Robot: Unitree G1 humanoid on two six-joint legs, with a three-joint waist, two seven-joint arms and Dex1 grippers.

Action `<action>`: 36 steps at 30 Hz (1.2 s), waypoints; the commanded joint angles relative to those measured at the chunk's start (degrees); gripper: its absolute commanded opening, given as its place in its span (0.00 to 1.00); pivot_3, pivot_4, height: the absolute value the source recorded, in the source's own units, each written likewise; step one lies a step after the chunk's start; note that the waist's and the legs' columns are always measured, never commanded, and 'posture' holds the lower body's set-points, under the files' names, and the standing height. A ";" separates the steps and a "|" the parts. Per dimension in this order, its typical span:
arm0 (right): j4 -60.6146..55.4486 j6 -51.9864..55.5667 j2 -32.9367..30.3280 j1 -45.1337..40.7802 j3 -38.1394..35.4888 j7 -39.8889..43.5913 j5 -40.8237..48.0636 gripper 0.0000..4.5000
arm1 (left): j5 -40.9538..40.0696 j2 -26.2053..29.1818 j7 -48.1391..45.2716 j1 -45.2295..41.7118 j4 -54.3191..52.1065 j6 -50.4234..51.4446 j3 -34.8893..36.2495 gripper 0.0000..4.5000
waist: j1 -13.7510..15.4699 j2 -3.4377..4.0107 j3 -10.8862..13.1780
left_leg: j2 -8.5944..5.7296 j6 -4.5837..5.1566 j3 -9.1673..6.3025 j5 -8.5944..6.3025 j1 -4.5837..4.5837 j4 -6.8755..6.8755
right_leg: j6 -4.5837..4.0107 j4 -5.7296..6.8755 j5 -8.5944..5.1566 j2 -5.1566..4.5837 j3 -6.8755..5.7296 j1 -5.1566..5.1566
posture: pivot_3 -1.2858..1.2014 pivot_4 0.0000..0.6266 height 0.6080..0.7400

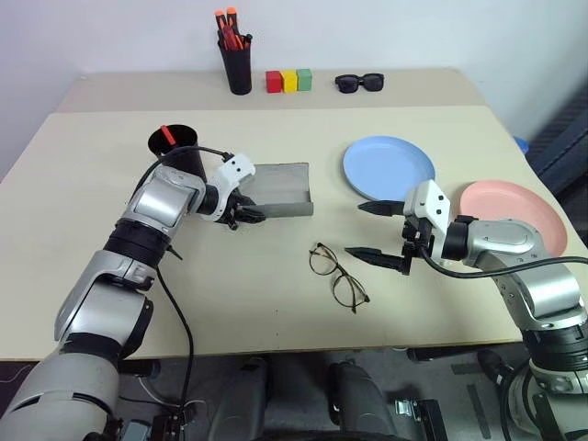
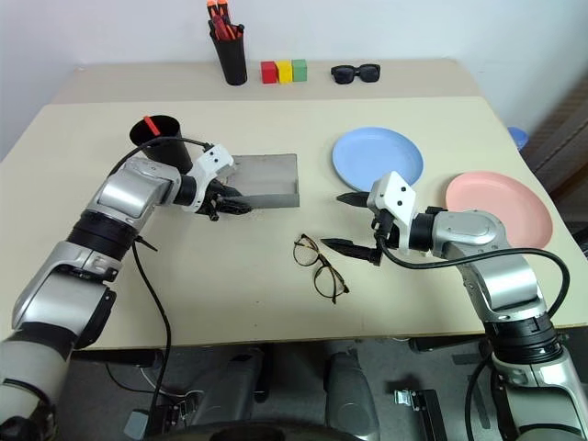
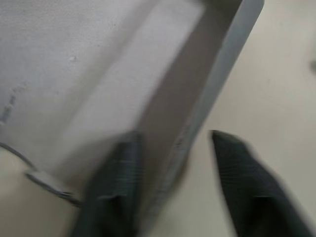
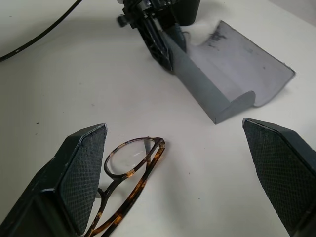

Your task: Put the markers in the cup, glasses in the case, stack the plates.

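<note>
While the case [image 1: 280,188] lies open on the counter [image 1: 83,266], the left gripper [image 1: 246,213] sits at its near-left wall; in the left wrist view the fingers [image 3: 116,182] straddle that wall, one inside, one outside. Blurred there, so can't tell if they're actually pinching it.

Right gripper [image 1: 375,230]: fingers wide apart, nothing between them, pointing left just beside the glasses [image 1: 336,274]. Not touching them. Right wrist view has the glasses between the fingertips' line of sight, with the case beyond.

Glasses: flat on the counter, folded, near the front centre, apart from the case.

Cup [image 1: 177,147]: behind the left forearm, just left of the case, with a red-ended marker [image 1: 166,135] sticking out of it. Second marker: can't tell.

Blue plate [image 1: 389,167] right of the case; pink plate [image 1: 514,213] further right, partly behind the right arm. The two are side by side, not stacked.

Back edge: pen pot [image 1: 238,66] with orange-tipped pens, three blocks [image 1: 288,81] (red, yellow, green) touching in a row, sunglasses [image 1: 359,83] right of them.
</note>
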 commanded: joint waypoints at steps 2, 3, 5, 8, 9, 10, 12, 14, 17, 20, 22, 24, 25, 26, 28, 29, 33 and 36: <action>-2.03 -0.60 -0.75 -0.11 -1.60 -0.07 0.34 1.00 | 0.56 1.36 -3.80 1.51 -4.95 -6.76 1.74 0.01 | 0.00 -0.01 0.01 | -0.01 0.00 -0.01 0.00 -0.02 0.02 | 0.00 0.00 0.00 -0.01 0.00 0.00 | 0.52 0.24 1.00; -2.04 -0.33 -0.84 -0.20 -1.57 -0.05 0.39 1.00 | 0.35 1.80 -4.46 2.54 -6.58 -7.70 2.14 0.01 | 0.00 -0.01 0.01 | 0.00 0.02 -0.01 -0.01 -0.01 0.01 | 0.00 -0.01 0.00 -0.05 0.00 0.00 | 0.52 0.24 1.00; -2.44 2.69 -1.09 -0.61 -1.57 -0.40 1.59 1.00 | -0.56 3.27 -6.33 5.02 -10.99 -8.57 2.94 0.01 | -0.08 0.00 0.01 | 0.02 0.04 -0.01 -0.02 -0.01 0.00 | 0.01 0.00 -0.01 -0.11 0.00 -0.01 | 0.52 0.24 1.00; -3.42 9.03 -1.65 -1.80 -0.92 -1.63 3.03 1.00 | -0.02 6.88 -8.83 9.01 -17.75 -10.47 2.98 0.01 | -0.19 0.01 0.01 | 0.05 0.05 -0.01 -0.03 -0.02 0.01 | 0.01 0.01 -0.01 -0.14 0.00 -0.02 | 0.52 0.24 1.00; -3.88 10.43 -1.97 -2.12 -0.32 -2.19 2.60 1.00 | 0.30 8.27 -9.70 10.27 -19.73 -10.88 2.80 0.01 | -0.22 0.01 0.02 | 0.05 0.05 -0.02 -0.03 -0.02 0.00 | 0.01 0.01 -0.01 -0.14 0.01 -0.04 | 0.52 0.24 1.00; -4.49 11.98 -2.22 -2.17 0.49 -2.40 2.41 1.00 | 0.46 10.40 -11.10 12.09 -22.62 -11.49 2.67 0.01 | -0.24 0.02 0.02 | 0.06 0.06 -0.01 -0.03 -0.01 0.00 | 0.00 0.02 -0.01 -0.14 0.01 -0.05 | 0.52 0.24 1.00; -5.08 15.29 -2.39 -2.37 1.71 -2.73 2.80 1.00 | -0.11 13.89 -13.26 15.32 -27.77 -11.91 3.01 0.01 | -0.24 0.02 0.02 | 0.07 0.06 -0.01 -0.04 -0.01 -0.02 | -0.10 0.01 -0.07 -0.14 0.01 -0.05 | 0.52 0.24 1.00; -4.87 18.57 -2.29 -2.81 2.69 -3.52 2.79 1.00 | -1.36 16.46 -15.12 18.11 -32.21 -11.66 3.59 0.01 | -0.16 0.03 0.02 | 0.07 0.07 -0.01 -0.05 -0.02 -0.02 | -0.18 0.00 -0.12 -0.16 0.01 -0.06 | 0.52 0.24 1.00; -4.76 22.75 -2.38 -2.98 4.08 -3.86 2.98 1.00 | -2.11 18.58 -16.29 21.75 -36.85 -13.51 4.56 0.01 | 0.26 0.03 0.02 | 0.05 0.09 -0.02 -0.06 -0.02 -0.01 | -0.22 -0.04 -0.14 -0.21 0.01 -0.02 | 0.52 0.24 1.00; -4.94 26.44 -1.89 -3.22 4.95 -4.67 3.46 1.00 | -3.05 19.17 -16.90 22.94 -38.03 -11.68 4.88 0.06 | 0.33 0.03 0.02 | 0.02 0.13 0.00 -0.08 -0.05 0.03 | -0.24 -0.10 -0.15 -0.26 0.01 0.00 | 0.52 0.24 1.00; -5.36 28.65 -1.23 -3.42 5.27 -5.15 4.33 1.00 | -2.70 18.39 -14.90 23.50 -37.76 -12.67 5.88 0.19 | 0.20 0.03 0.02 | 0.01 0.13 0.00 -0.08 -0.05 0.03 | -0.23 -0.09 -0.15 -0.27 0.01 -0.01 | 0.52 0.24 1.00; -5.81 30.52 -0.55 -3.62 5.23 -5.88 5.20 1.00 | -1.39 17.91 -12.08 23.87 -37.38 -14.91 6.80 0.41 | 0.05 0.03 0.02 | 0.02 0.14 0.00 -0.08 -0.05 0.03 | -0.23 -0.08 -0.15 -0.26 0.00 -0.02 | 0.52 0.24 1.00; -6.02 31.32 -0.20 -3.71 5.23 -6.31 5.58 1.00 | -1.36 17.52 -10.72 23.68 -37.19 -14.55 7.52 0.52 | 0.04 0.03 0.02 | 0.02 0.14 0.00 -0.08 -0.05 0.03 | -0.22 -0.07 -0.14 -0.25 0.00 -0.02 | 0.52 0.24 1.00; -6.21 32.10 0.14 -3.77 5.18 -6.74 5.96 1.00 | -1.98 17.25 -10.01 23.46 -37.24 -13.37 8.28 0.52 | 0.03 0.03 0.02 | 0.02 0.14 0.00 -0.08 -0.04 0.02 | -0.21 -0.07 -0.14 -0.25 0.00 -0.02 | 0.52 0.24 1.00; -6.48 33.70 0.80 -3.84 5.06 -7.56 6.65 1.00 | -3.59 17.01 -9.52 23.69 -37.88 -13.08 10.09 0.52 | -0.05 0.03 0.02 | 0.02 0.14 0.00 -0.08 -0.04 0.02 | -0.19 -0.05 -0.13 -0.23 0.00 -0.03 | 0.52 0.24 1.00; -6.63 34.52 1.21 -3.73 5.05 -8.22 6.86 1.00 | -4.64 17.14 -9.10 24.52 -38.94 -13.01 11.59 0.52 | -0.06 0.03 0.02 | 0.03 0.15 0.00 -0.08 -0.04 0.02 | -0.18 -0.04 -0.13 -0.21 0.00 -0.04 | 0.52 0.24 1.00; -5.86 38.51 3.83 -3.74 4.57 -11.54 7.99 0.79 | -8.66 19.75 -8.78 33.26 -46.37 -13.49 18.69 0.53 | -0.53 0.05 0.03 | 0.05 0.17 0.02 -0.10 -0.03 -0.01 | -0.16 -0.04 -0.14 -0.21 0.01 -0.06 | 0.52 0.24 1.00; -5.10 40.35 5.35 -3.96 4.59 -13.25 8.38 0.46 | -11.33 20.38 -7.92 38.87 -50.74 -12.52 22.73 0.53 | -0.19 0.07 0.04 | 0.06 0.17 0.01 -0.10 -0.03 -0.04 | -0.16 -0.01 -0.14 -0.21 0.01 -0.09 | 0.52 0.24 1.00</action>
